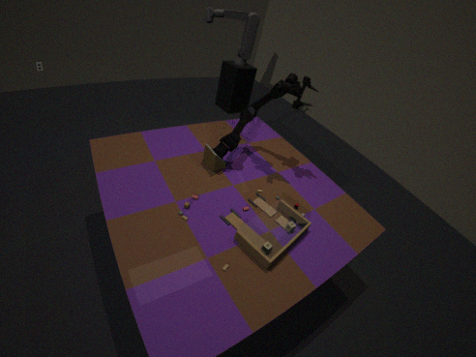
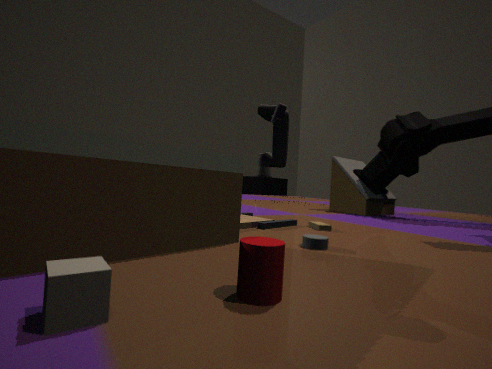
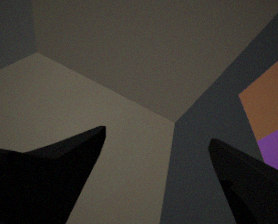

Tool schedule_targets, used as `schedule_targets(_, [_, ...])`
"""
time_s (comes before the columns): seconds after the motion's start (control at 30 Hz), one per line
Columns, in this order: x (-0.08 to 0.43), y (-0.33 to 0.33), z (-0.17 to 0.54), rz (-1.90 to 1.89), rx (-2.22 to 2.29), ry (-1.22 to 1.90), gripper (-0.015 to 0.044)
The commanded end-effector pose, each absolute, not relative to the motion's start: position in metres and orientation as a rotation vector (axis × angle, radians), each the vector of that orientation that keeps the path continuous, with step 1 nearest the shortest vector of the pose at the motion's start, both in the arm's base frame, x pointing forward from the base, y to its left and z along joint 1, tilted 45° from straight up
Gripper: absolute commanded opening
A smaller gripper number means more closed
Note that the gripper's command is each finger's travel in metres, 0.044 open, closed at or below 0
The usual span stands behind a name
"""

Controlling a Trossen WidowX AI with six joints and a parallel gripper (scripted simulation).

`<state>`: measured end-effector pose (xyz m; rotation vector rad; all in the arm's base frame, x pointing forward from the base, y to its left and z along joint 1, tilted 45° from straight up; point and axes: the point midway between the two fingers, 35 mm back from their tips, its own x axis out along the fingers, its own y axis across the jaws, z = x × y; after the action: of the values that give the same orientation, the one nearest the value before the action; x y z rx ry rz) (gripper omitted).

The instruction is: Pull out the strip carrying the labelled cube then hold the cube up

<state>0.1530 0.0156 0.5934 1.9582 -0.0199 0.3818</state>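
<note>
Wrist view – dark pointed jaws spread wide, empty, over flat matte walls.

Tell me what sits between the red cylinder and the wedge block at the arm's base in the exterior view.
In the exterior view, a flat grey disc and a small tan block lie on the mat between the red cylinder and the wedge block.

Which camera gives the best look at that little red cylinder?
The exterior view: the red cylinder stands upright, large and close, on a brown square with its shadow beside it. The top view shows it only as a tiny red dot beside the low walled box. The wrist view misses it entirely.
</note>
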Motion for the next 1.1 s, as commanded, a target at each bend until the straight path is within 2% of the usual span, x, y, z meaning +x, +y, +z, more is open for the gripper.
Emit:
schedule_targets(0.0, [0.155, 0.014, 0.592, 0.377, 1.953, -0.019, 0.04])
schedule_targets(0.3, [0.24, -0.062, 0.518, 0.172, 1.703, 0.041, 0.04])
schedule_targets(0.6, [0.306, -0.134, 0.389, 0.021, 1.382, 0.198, 0.04])
schedule_targets(0.83, [0.324, -0.164, 0.269, -0.008, 1.13, 0.354, 0.04])
schedule_targets(1.07, [0.312, -0.164, 0.155, 0.04, 0.903, 0.497, 0.04])
